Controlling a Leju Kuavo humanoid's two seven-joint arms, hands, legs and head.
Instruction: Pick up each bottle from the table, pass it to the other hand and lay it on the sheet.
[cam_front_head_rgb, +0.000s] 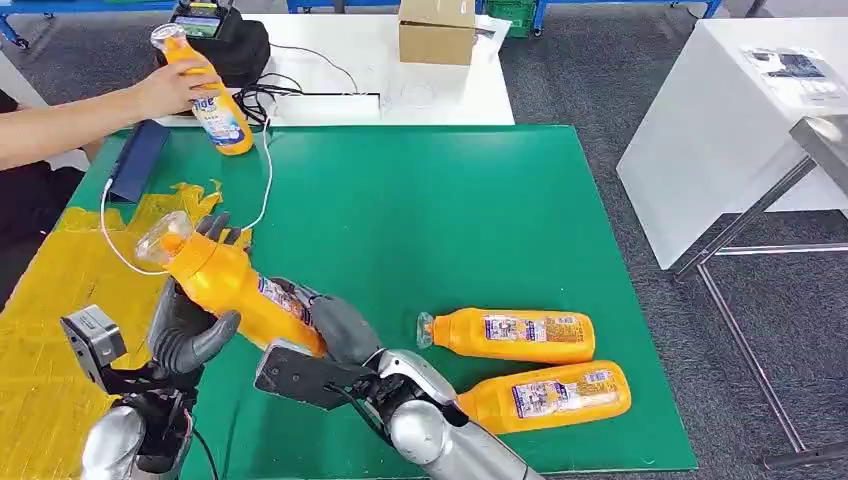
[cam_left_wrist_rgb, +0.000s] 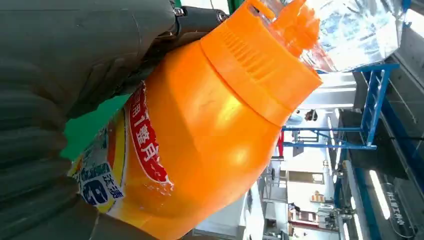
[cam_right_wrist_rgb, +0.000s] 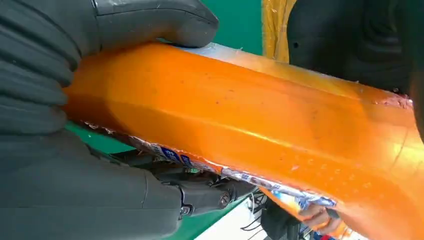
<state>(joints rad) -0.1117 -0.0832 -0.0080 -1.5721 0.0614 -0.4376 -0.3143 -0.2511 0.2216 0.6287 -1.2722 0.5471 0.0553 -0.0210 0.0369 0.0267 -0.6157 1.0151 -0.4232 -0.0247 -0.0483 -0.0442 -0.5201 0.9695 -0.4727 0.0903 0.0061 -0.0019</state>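
Observation:
An orange bottle (cam_front_head_rgb: 235, 285) with a clear cap hangs tilted over the left part of the green mat (cam_front_head_rgb: 420, 220), between my two hands. My right hand (cam_front_head_rgb: 335, 325) grips its lower body (cam_right_wrist_rgb: 240, 125), fingers over it and thumb beneath. My left hand (cam_front_head_rgb: 190, 325) holds the upper part near the neck (cam_left_wrist_rgb: 210, 125), fingers up behind it and thumb in front. Two more orange bottles (cam_front_head_rgb: 510, 335) (cam_front_head_rgb: 545, 392) lie on their sides on the mat to the right. The yellow sheet (cam_front_head_rgb: 60, 290) covers the table's left side.
A person's hand (cam_front_head_rgb: 165, 90) at the far left holds another orange bottle (cam_front_head_rgb: 215, 95) above the mat's back corner. A blue flat case (cam_front_head_rgb: 135, 160) and a white cable (cam_front_head_rgb: 265, 190) lie nearby. A cardboard box (cam_front_head_rgb: 435, 30) stands behind; a white table (cam_front_head_rgb: 740, 100) stands right.

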